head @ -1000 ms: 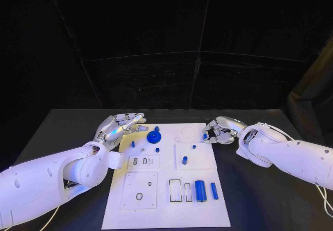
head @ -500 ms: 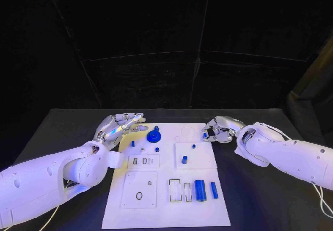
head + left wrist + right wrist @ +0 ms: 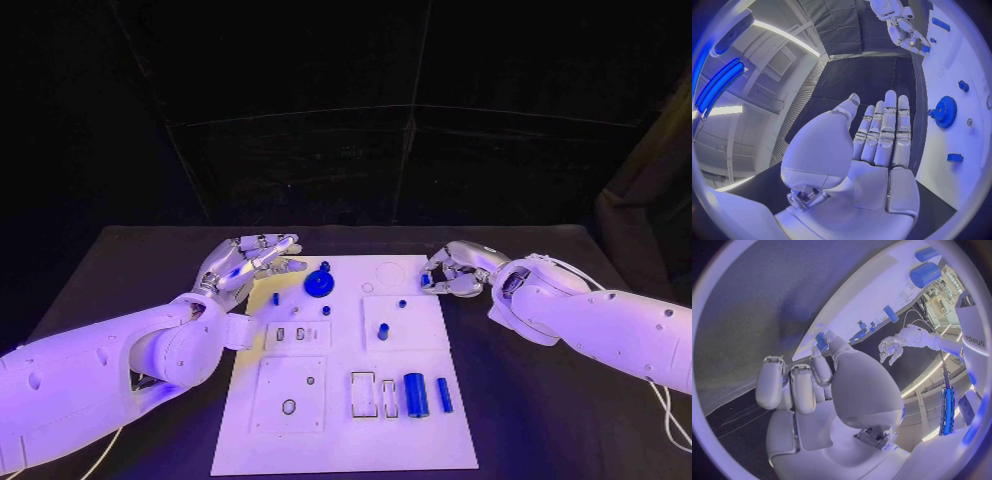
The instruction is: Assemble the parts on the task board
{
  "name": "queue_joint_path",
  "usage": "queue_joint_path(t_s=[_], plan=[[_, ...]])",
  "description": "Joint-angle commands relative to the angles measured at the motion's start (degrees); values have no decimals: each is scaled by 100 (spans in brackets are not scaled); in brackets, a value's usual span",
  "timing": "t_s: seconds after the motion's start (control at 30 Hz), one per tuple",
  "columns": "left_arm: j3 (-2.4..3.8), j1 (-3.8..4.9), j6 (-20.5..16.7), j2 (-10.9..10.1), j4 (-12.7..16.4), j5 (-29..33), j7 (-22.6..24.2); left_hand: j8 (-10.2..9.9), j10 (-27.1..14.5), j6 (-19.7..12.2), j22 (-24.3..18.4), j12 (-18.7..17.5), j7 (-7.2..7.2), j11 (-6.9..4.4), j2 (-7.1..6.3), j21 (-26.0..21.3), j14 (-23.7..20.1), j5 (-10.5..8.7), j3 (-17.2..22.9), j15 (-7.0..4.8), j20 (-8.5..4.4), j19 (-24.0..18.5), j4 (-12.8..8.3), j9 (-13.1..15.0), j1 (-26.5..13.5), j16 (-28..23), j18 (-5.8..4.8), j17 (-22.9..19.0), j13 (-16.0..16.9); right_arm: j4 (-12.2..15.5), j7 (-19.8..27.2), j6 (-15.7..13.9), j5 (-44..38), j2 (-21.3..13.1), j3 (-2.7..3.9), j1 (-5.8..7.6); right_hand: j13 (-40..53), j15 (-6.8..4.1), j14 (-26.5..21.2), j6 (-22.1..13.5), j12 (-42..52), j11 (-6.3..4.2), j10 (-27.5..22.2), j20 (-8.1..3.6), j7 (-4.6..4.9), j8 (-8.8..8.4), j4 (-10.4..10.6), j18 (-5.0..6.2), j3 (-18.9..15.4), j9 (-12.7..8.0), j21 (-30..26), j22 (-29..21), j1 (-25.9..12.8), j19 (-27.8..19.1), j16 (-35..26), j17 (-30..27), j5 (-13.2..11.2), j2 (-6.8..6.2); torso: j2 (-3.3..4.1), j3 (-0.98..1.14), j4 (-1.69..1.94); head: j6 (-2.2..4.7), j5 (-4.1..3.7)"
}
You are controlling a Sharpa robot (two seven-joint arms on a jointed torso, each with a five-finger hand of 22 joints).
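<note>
In the right hand (image 3: 450, 272): a small blue part (image 3: 427, 281).

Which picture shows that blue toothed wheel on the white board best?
The left wrist view: the blue toothed wheel is close there, its teeth distinct, beside the open left hand. The head view shows it small on the task board. In the right wrist view I cannot pick it out.

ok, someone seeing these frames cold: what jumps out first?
The white task board lying mid-table, dotted with small blue parts; the blue gear near its far left end is the boldest. Then the two silver hands flanking the far end: the left hand open with fingers extended beside the gear, the right hand curled at the far right edge, pinching a small blue part.
</note>
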Motion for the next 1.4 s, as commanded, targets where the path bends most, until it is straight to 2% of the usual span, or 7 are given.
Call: queue_joint_path(t_s=[0.03, 0.57, 0.7, 0.83, 0.93, 1.17, 1.4], plan=[[4, 5, 87, 6, 4, 3, 15, -27, 48, 37, -6, -38, 4, 3, 45, -37, 11, -3, 1, 15, 4, 42, -37, -6, 0, -17, 85, 7, -9, 9, -23, 82, -48, 4, 3, 3, 6, -35, 328, 41, 30, -39, 11, -11, 0, 37, -1, -90, 36, 7, -10, 7, 16, 5, -18, 142, -21, 56, 2, -1, 0, -2, 4], [4, 5, 89, 7, -2, 3, 14, -27, 48, 37, -6, -38, 4, 3, 45, -37, 11, -3, 1, 15, 4, 42, -37, -6, 0, -17, 85, 7, -9, 5, -18, -14, -53, 38, 3, -15, 77, -76, 342, 283, 109, -93, 67, -44, -65, 159, -43, -102, 141, 29, 17, 77, -10, 44, 10, 201, -86, 124, 2, 1, 1, -13, 0], [4, 5, 90, 6, -3, 3, 12, -27, 48, 37, -6, -38, 4, 3, 45, -37, 11, -3, 1, 15, 4, 42, -37, -6, 0, -17, 85, 7, -9, 1, -30, -130, -6, 38, 3, -16, 127, -136, 351, 552, 163, -173, 109, -89, -164, 295, -50, -106, 315, 64, 30, 105, 6, 61, 28, 239, -380, 291, -3, 0, 3, -26, 1], [3, 5, 90, 3, -2, 3, 11, -27, 48, 37, -6, -38, 4, 3, 45, -37, 11, -3, 1, 15, 4, 42, -37, -6, 0, -17, 85, 7, -9, 14, -60, -327, 84, 27, 3, -17, 168, -202, 361, 787, 204, -254, 148, -145, -267, 393, -91, -112, 488, 103, 45, 139, 40, 80, 51, 285, -400, 392, -2, 1, 5, -29, -2], [3, 5, 91, 0, -1, 3, 11, -37, 55, 40, -15, -53, 6, 4, 47, -47, 14, -3, 8, 16, 4, 48, -53, -7, -12, -32, 85, 17, -9, 36, -67, -473, 143, 20, 3, -18, 173, -227, 364, 831, 204, -279, 158, -174, -293, 405, -120, -115, 567, 110, 50, 151, 48, 87, 56, 298, -385, 414, -4, 2, 1, -21, 3], [3, 5, 92, -17, 1, 3, 9, -37, 55, 40, -16, -53, 6, 4, 47, -47, 14, -3, 8, 16, 4, 48, -53, -7, -12, -32, 85, 17, -9, 451, -236, -725, 295, -100, 7, -14, 163, -240, 362, 809, 180, -282, 155, -200, -286, 375, -151, -113, 656, 102, 46, 136, 20, 81, 50, 290, -352, 401, -14, -4, -4, -10, 16], [3, 8, 96, -12, -26, 3, 2, -39, 56, 41, -17, -56, 6, 4, 47, -50, 14, -3, 9, 16, 4, 49, -57, -7, -14, -36, 85, 19, -9, 1118, -850, -786, 299, -108, 12, -3, 135, -231, 354, 753, 132, -263, 137, -201, -260, 318, -171, -110, 730, 83, 36, 111, -45, 69, 25, 250, -350, 353, -61, -39, -6, -31, 25]])
